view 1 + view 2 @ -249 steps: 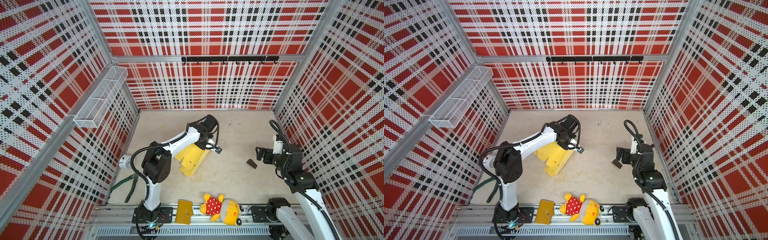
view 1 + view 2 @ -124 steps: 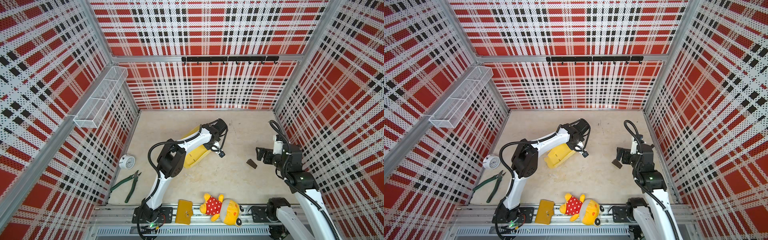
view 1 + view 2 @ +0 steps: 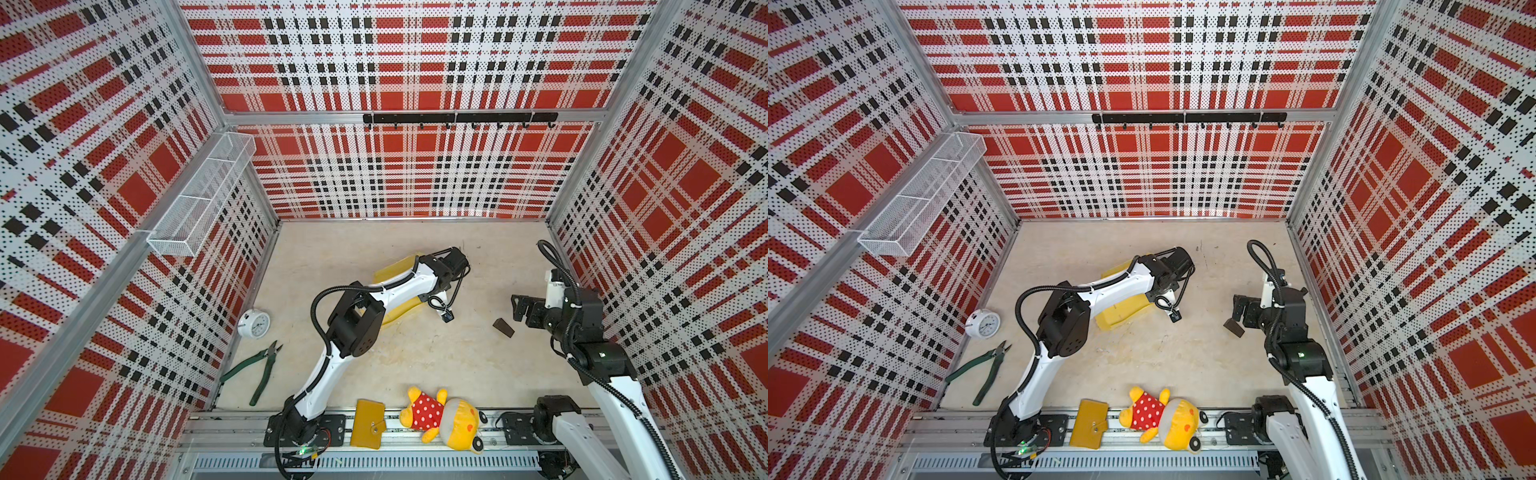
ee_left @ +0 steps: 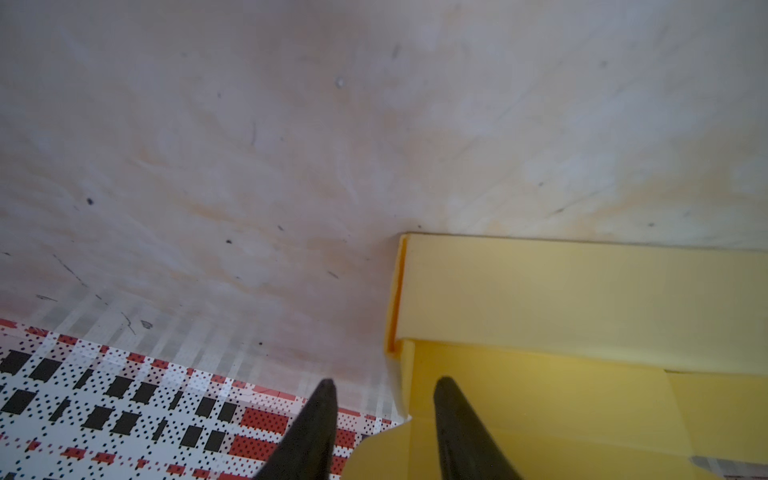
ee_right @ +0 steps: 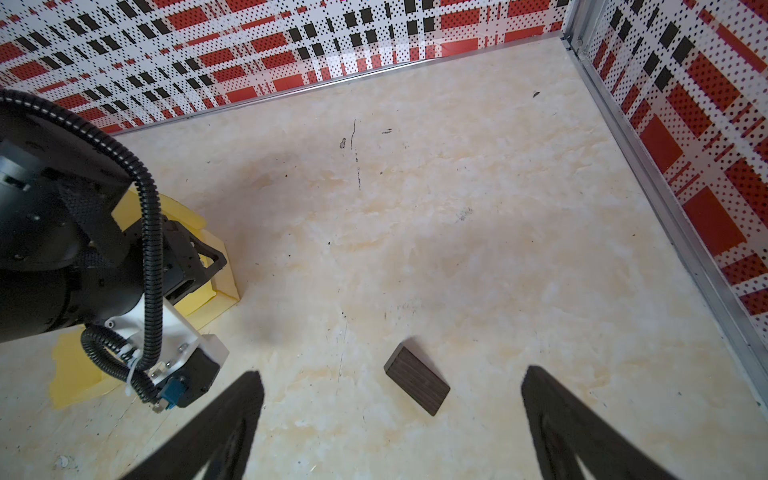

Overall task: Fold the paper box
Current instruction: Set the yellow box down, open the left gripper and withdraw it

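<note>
1. While the left arm (image 3: 409, 286) rises from its base at the near rail, bends at a black elbow and stretches toward the far middle of the table (image 3: 415, 357), its wrist hangs low over the paper box (image 3: 404, 311).
2. Seen from the left wrist, the left gripper (image 4: 384, 386) has its dark fingertips parted: one lies over the yellow card, the other beyond its edge, and nothing is pinched between them.
3. On the right side, the right arm (image 3: 582, 316) stands folded and upright. The right gripper (image 5: 392, 372) is spread wide and empty above the table, and a small dark wooden block (image 5: 417, 380) lies on the surface under it.
4. Left of the table's middle, the paper box (image 3: 1121, 313) rests partly folded, with one side wall raised and a flap doubled at the corner (image 4: 582, 291). In both top views the left arm hides much of it.
5. Pale, marbled and scuffed, the table also carries a white clock (image 3: 254, 323) and green-handled pliers (image 3: 257, 370) near the left wall. A mustard wallet (image 3: 368, 424) and a plush toy (image 3: 440, 417) lie along the near rail between the arm bases.
6. Perforated red, black and white plaid walls (image 3: 415, 187) enclose the cell. A white wire basket (image 3: 203, 195) hangs on the left wall, and a black hook rail (image 3: 457, 118) runs across the back one.
</note>
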Controlling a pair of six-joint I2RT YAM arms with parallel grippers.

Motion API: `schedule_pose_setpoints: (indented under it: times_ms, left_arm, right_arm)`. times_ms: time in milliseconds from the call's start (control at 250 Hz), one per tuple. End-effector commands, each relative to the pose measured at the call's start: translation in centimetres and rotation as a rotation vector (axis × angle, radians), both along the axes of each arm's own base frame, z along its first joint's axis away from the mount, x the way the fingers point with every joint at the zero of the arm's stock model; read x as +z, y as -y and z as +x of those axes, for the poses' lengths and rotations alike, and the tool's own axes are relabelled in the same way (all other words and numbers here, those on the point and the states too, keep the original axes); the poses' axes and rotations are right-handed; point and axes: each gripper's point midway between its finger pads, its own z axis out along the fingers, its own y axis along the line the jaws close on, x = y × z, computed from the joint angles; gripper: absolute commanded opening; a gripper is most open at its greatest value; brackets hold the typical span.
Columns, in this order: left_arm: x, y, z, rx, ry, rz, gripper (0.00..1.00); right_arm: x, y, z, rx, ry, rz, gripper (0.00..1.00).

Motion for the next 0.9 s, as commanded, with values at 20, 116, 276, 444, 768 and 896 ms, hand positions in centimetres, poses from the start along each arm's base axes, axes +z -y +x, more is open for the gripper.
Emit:
schedule_pose_setpoints:
  times_ms: [20, 116, 276, 444, 768, 896]
  left_arm:
    - [3.8, 0.8, -1.5, -0.23, 0.011, 0.067, 0.47]
    - [5.6, 1.3, -1.8, -0.208, 0.031, 0.014, 0.5]
    - [8.8, 2.1, -1.2, -0.115, 0.102, -0.119, 0.68]
    - [12.2, 2.5, 1.3, 0.098, 0.286, -0.292, 0.72]
    - [19.0, 0.2, 1.8, 0.468, 0.324, -0.582, 0.81]
    - [23.3, -0.4, 2.8, 0.613, 0.338, -0.813, 0.84]
  right_arm:
    - [0.4, 0.6, 0.2, -0.023, 0.026, -0.02, 1.0]
    - [0.5, 2.8, -0.2, -0.154, 0.022, -0.051, 1.0]
    - [1.2, 5.6, -1.4, -0.34, 0.061, -0.052, 1.0]
    - [0.9, 6.4, -1.4, -0.392, 0.053, -0.061, 1.0]
    - [-1.1, 5.8, 1.0, -0.413, -0.063, -0.013, 1.0]
    - [-1.2, 5.6, 1.8, -0.421, -0.05, 0.022, 1.0]
